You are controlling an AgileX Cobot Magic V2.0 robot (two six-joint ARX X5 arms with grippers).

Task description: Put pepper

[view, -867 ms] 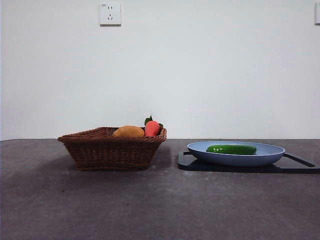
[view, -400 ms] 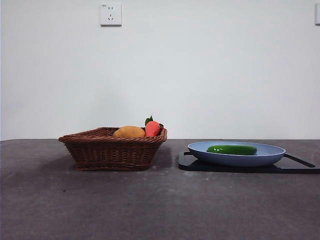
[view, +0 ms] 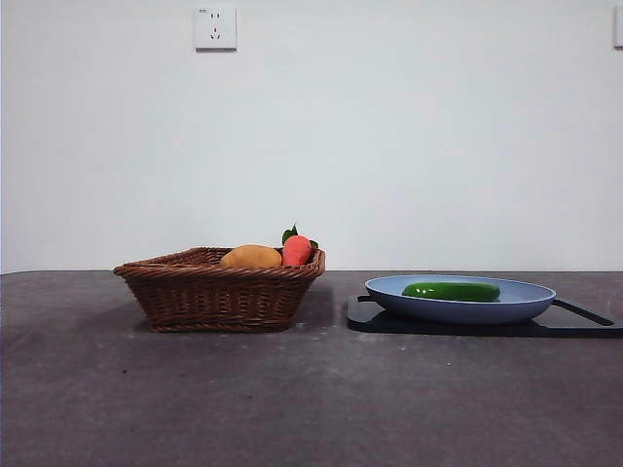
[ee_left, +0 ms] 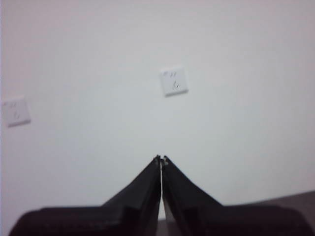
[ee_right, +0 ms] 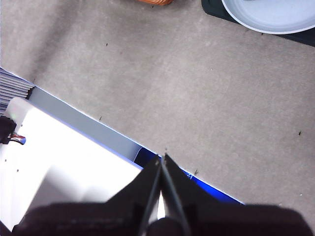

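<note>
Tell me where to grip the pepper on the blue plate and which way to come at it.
Grip the pepper at its middle, coming down from above with the jaws across its narrow width. It lies flat in the blue plate, long axis running side to side, and the raised rim would probably block a level approach. Both grippers are shut and away from it.

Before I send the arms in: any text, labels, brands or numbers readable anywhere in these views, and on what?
None can be read.
Wall socket: a tiny grey mark at its top left corner, too small to read.
Two sockets in the left wrist view: blurred, only slot marks.
Pepper, blue plate, black board, basket: no print visible.
</note>
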